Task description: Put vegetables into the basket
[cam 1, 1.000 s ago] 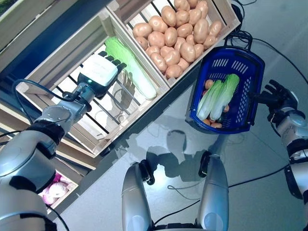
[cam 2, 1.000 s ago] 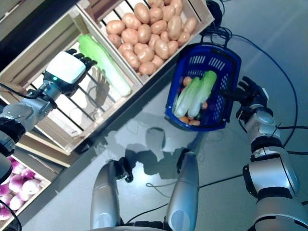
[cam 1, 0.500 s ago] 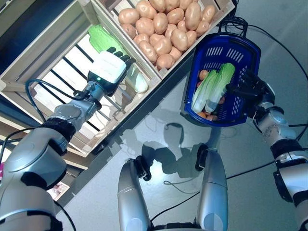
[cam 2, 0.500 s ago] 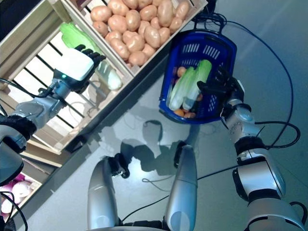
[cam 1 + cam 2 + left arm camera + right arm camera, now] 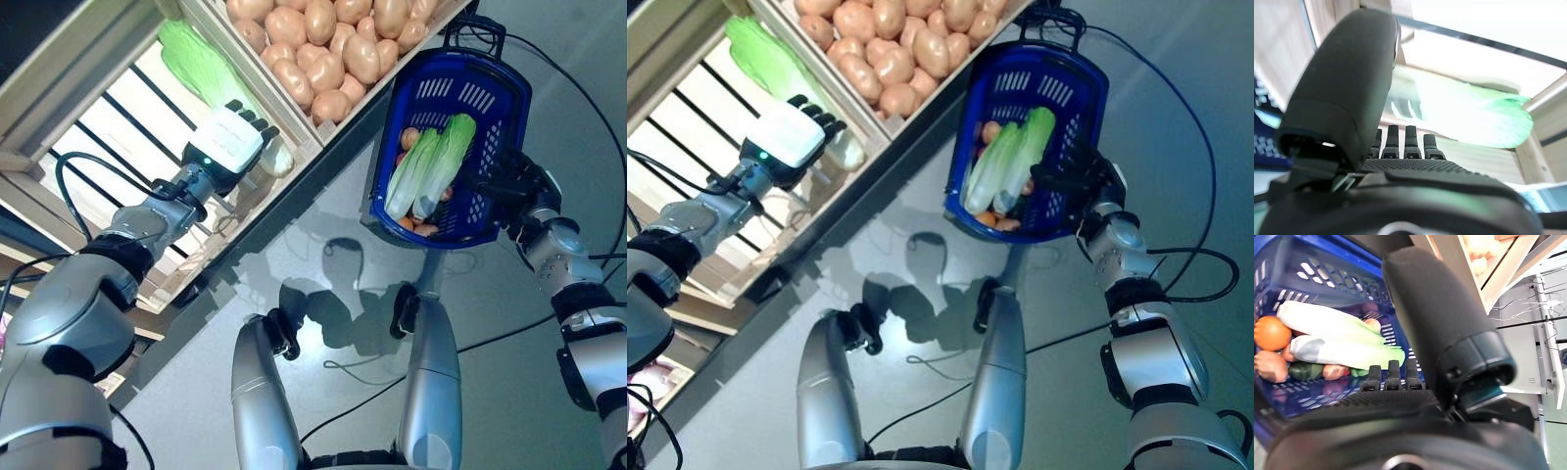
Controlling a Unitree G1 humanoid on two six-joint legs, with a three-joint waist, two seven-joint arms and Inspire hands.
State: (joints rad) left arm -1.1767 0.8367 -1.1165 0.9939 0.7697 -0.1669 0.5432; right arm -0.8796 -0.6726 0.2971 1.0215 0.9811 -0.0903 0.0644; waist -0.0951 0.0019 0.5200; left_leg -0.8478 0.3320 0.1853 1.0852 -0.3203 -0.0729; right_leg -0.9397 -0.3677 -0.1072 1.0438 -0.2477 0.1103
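Since a second ago the left hand (image 5: pixel 227 149) has slid down the cabbage (image 5: pixel 204 70) in the slatted crate (image 5: pixel 73 127) to its pale stem end, fingers straight and not yet closed; grasping seems next. The right hand (image 5: pixel 1080 182), fingers extended, has reached the blue basket (image 5: pixel 1073 93) wall

Left hand (image 5: pixel 227 149) over cabbage (image 5: pixel 208 75) in crate (image 5: pixel 88 108).

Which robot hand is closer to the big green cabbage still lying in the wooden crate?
The left. The left hand hovers right over the cabbage in the wooden crate, fingers straight. The right hand is far off, at the blue basket's rim.
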